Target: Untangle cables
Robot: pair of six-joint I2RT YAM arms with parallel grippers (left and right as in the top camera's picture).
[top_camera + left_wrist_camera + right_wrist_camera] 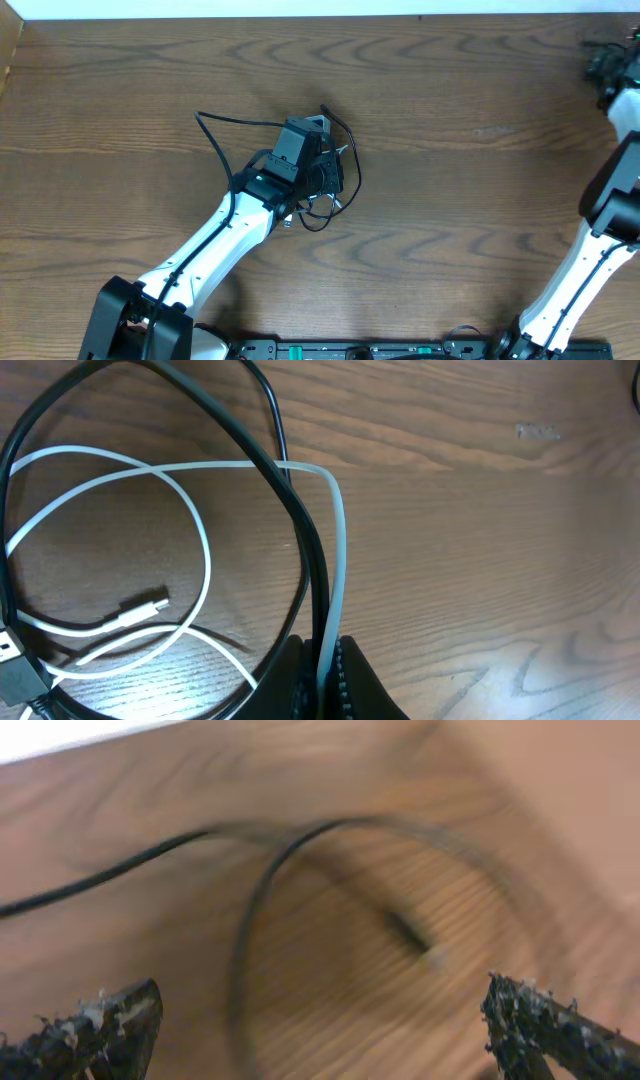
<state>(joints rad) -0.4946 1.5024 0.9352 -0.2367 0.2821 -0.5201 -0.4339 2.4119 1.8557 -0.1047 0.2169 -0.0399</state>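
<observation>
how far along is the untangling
Done: little; the black cable and white cable lie looped across each other on the table. In hand: the left hand is shut on both where they run side by side. The right hand hangs open at the far right, above a blurred dark cord. Left to do: drawing the two apart.

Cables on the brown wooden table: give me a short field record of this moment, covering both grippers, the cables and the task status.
left gripper: shut, pinching thin black cable and thin white cable together
right gripper: open, nothing between its fingers, far right, away from the tangle
layout: the two cables' loops cross each other mid-way across the brown wooden table
right wrist view: blurred
status: not untangled
</observation>
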